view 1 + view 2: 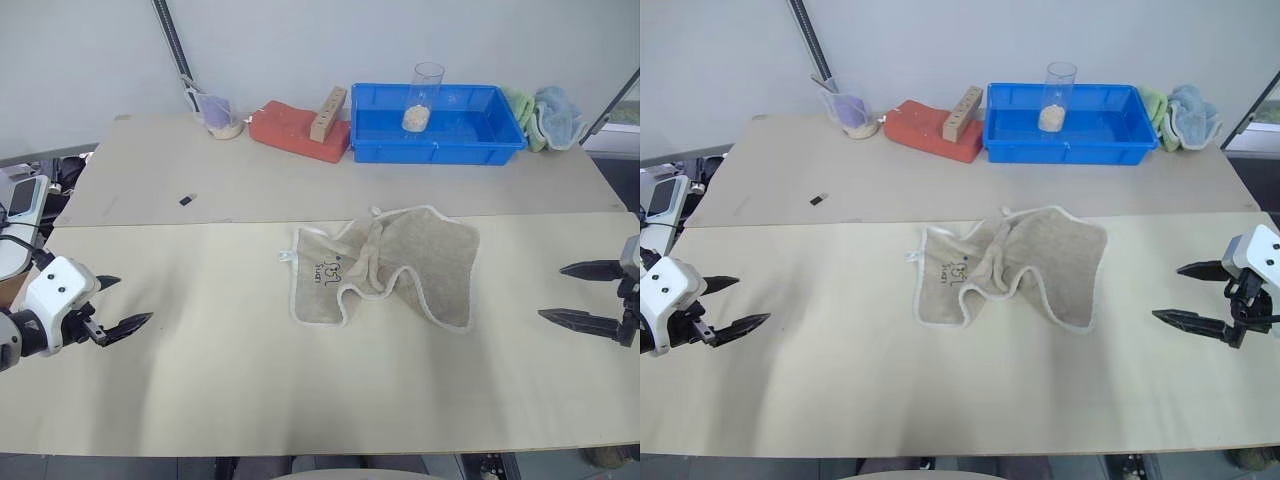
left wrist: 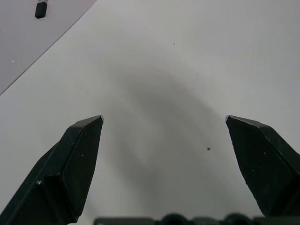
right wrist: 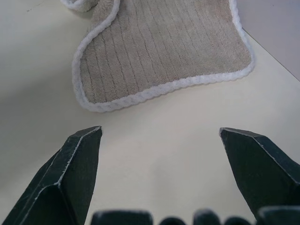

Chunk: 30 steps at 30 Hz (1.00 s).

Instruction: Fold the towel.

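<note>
So the table [image 1: 200, 390] is carrying the towel [image 1: 400, 265], which is lying rumpled around the middle. The left gripper [image 1: 118, 308] and right gripper [image 1: 1185, 293] are hovering out at either side, both with fingers spread wide apart, gripping nothing.

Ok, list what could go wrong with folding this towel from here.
1. The towel lies rumpled, its middle bunched, so a claw may pinch two layers and fold it crooked.
2. Both claws, left and right, hang open well out to either side; a long reach in may drag the cloth instead of lifting an edge.
</note>
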Available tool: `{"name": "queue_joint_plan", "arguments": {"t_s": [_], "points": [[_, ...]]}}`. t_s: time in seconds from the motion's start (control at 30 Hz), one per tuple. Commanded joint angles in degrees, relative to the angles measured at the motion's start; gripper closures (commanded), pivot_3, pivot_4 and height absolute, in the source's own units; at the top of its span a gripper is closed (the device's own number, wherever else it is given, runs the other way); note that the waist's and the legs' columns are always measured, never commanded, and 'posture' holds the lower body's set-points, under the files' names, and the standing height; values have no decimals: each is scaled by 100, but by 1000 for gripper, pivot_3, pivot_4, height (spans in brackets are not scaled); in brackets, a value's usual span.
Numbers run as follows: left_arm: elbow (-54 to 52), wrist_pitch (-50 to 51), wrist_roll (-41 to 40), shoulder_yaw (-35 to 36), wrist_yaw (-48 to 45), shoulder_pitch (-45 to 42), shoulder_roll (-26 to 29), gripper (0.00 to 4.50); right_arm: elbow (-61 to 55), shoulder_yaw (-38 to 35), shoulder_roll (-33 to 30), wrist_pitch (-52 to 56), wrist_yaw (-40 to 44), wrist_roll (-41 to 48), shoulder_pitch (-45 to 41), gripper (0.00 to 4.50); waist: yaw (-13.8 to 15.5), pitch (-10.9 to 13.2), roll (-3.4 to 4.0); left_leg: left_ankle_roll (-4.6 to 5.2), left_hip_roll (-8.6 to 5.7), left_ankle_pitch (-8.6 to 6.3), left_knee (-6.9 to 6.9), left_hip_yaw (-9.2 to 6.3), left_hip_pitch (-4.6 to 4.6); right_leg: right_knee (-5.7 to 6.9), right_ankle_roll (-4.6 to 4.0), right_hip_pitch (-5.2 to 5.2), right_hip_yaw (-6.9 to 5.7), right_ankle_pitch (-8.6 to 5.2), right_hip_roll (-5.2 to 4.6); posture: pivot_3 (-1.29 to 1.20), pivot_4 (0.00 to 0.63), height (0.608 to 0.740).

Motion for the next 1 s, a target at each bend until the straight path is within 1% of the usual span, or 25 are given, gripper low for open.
{"name": "queue_joint_plan", "arguments": {"t_s": [0.03, 0.27, 0.5, 0.57, 0.63, 0.77, 0.83, 0.9, 1.0], "points": [[-69, -63, -77, 200, -18, -44, -28, 0, -59, -106, 43, -132, 21, 2, -61, 80, 0, 0, 0, 0, 0, 0, 0, 0, 0, 0, 0, 0, 0, 0, 0, 0, 150, 740], [40, -114, -23, 190, -103, -69, -43, 0, -81, -122, 108, -173, 40, -28, -67, 80, 0, 0, 0, 0, 0, 0, 0, 0, 1, 1, 0, 0, 0, 0, 0, 0, 150, 740], [241, -359, -190, 297, -241, -265, -163, 0, -95, -101, 120, -153, 25, -23, -112, 80, 2, 0, 1, 0, 0, 0, 1, 1, 0, 2, 0, 0, 0, 0, 0, 0, 150, 740], [270, -216, -396, 358, -321, -295, -206, 0, -89, -97, 127, -160, 18, -29, -125, 80, 2, -1, 1, 0, 0, 0, 1, 0, 0, 2, 0, 0, 0, 0, -1, 0, 150, 740], [219, -221, -466, 323, -602, -150, -134, 0, -82, -101, 135, -170, 25, -37, -128, 80, -4, -1, 1, 0, 0, 0, 1, 0, 0, 2, 0, 0, -1, 0, 0, 0, 150, 740], [108, -496, -356, 135, -628, -148, -208, 0, -102, -102, 165, -191, 24, -48, -134, 80, -5, -1, 1, 0, 4, 0, 1, 1, 1, 2, 0, 0, -1, 0, 2, 0, 150, 740], [-63, -603, -325, -90, -698, -186, -221, 0, -248, -146, 171, -92, 39, 37, -129, 80, 3, -1, 2, 0, 3, 0, 2, 2, 1, 2, -1, 1, -1, 0, 2, 0, 150, 740], [-334, -635, -320, -386, -719, -263, -271, 0, -496, -177, 163, 39, 53, 140, -111, 80, 23, -2, 3, 0, 1, 0, 4, 3, 0, 3, 0, 2, 0, 0, -1, 0, 150, 740], [-833, -596, -327, -1028, -742, -496, -407, 0, -1098, -250, 157, 401, 44, 396, -63, 80, 40, -2, 3, 0, 1, 0, 8, 2, -4, 2, 0, 2, 0, 0, 0, 0, 150, 740]]}}
